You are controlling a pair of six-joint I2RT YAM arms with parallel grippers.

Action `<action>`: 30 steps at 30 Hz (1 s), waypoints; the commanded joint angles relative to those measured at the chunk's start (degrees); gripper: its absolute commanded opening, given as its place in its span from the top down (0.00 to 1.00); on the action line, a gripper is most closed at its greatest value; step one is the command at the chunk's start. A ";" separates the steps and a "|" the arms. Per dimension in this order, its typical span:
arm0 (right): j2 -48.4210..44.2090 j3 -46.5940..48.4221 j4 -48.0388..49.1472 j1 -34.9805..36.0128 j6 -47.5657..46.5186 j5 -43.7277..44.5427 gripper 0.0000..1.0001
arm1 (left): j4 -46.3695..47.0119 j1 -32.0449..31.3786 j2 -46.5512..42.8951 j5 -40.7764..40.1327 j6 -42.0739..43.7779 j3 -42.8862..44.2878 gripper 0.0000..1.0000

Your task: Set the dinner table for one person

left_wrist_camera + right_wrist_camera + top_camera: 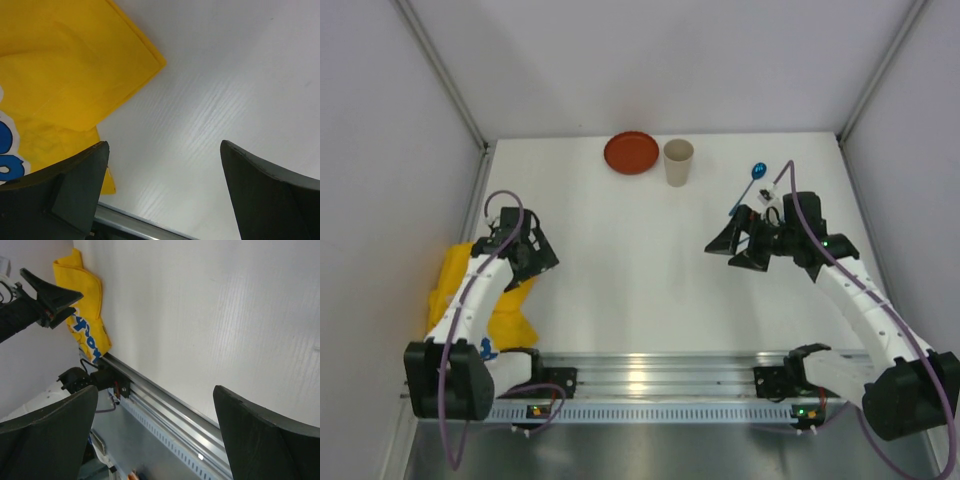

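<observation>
The dinner table [640,290] is the big white flat top that fills the middle of the top view, with walls at its left, right and far sides and an aluminium rail [650,372] along its near edge, where the two arms are bolted. At the far edge an orange-red plate [631,153] lies flat, and a beige cup [678,162] stands upright just beside it on the right, close but not clearly touching. More to the right lies a thin thing with a blue head [758,170]; it is probably a spoon, but it is small and its lower end goes behind the right arm. A yellow cloth [460,285] with a blue print lies crumpled at the left edge of the table, under the left arm. The left gripper [527,252] hangs above the corner of this cloth; in its own camera the two dark fingers [70,185] stand wide apart with only white table and yellow cloth between them, so it holds nothing. The right gripper [737,250] hovers above bare table on the right side, near the blue-headed thing. Its jaws are spread fully too and they grip nothing.
</observation>
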 commanded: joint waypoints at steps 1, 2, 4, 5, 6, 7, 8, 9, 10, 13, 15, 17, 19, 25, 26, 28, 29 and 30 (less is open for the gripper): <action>-0.63 -0.23 1.11 0.59 -1.09 0.40 0.00 | 0.79 0.11 7.03 -2.03 -1.17 1.19 0.02; -0.81 -0.32 1.03 0.68 -1.26 0.48 0.00 | 2.88 0.11 9.57 -2.47 -0.82 1.10 0.02; -1.42 -0.32 0.85 0.59 -1.44 0.57 0.00 | 5.00 0.20 11.52 -3.34 0.67 0.93 0.02; -1.69 -0.23 0.59 0.59 -1.61 0.75 0.00 | 5.71 0.28 13.18 -3.61 1.11 0.84 0.02; -1.95 -0.23 0.06 0.59 -1.87 0.92 0.00 | 6.94 0.46 14.77 -4.22 2.25 0.75 0.02; -2.21 -0.23 -0.20 0.59 -1.96 1.18 0.00 | 7.56 0.63 15.48 -4.49 2.78 0.66 0.02; -2.39 -0.06 -0.73 0.59 -2.31 1.62 0.00 | 8.43 1.07 16.01 -4.84 3.48 0.40 0.02; -2.48 -0.05 -0.99 0.59 -2.40 1.71 0.00 | 9.05 1.34 16.45 -5.28 3.75 0.23 0.03; -2.57 0.03 -1.26 0.59 -2.58 1.80 0.00 | 9.58 1.69 16.97 -5.72 4.10 -0.04 0.03; -2.57 0.38 -2.23 0.68 -3.02 2.33 0.00 | 10.46 3.43 17.85 -7.38 4.63 0.31 0.05; -2.30 0.56 -2.67 0.59 -3.19 2.68 0.00 | 10.46 4.76 18.64 -7.74 4.98 0.66 0.09; -2.04 0.91 -2.93 0.59 -3.28 3.20 0.00 | 11.34 5.90 20.40 -6.95 5.59 0.75 0.13; -1.86 1.17 -3.02 0.59 -3.46 3.47 0.00 | 11.87 6.43 22.68 -6.86 5.95 1.01 0.15; -1.60 1.62 -3.28 0.50 -3.37 4.88 0.00 | 13.10 7.14 27.52 -5.81 6.92 1.37 0.25; -1.51 1.70 -3.28 0.50 -3.37 5.05 0.00 | 13.10 7.14 27.87 -5.90 7.00 1.37 0.26; -1.43 1.35 -3.28 0.50 -3.37 5.32 0.00 | 13.19 7.14 28.93 -6.25 7.00 1.63 0.33; -1.16 1.35 -3.28 0.50 -3.46 5.32 0.00 | 13.19 7.23 29.02 -6.51 6.92 1.72 0.35; -1.07 1.26 -3.19 0.59 -3.46 5.40 0.00 | 13.28 7.31 29.28 -6.77 7.00 1.81 0.38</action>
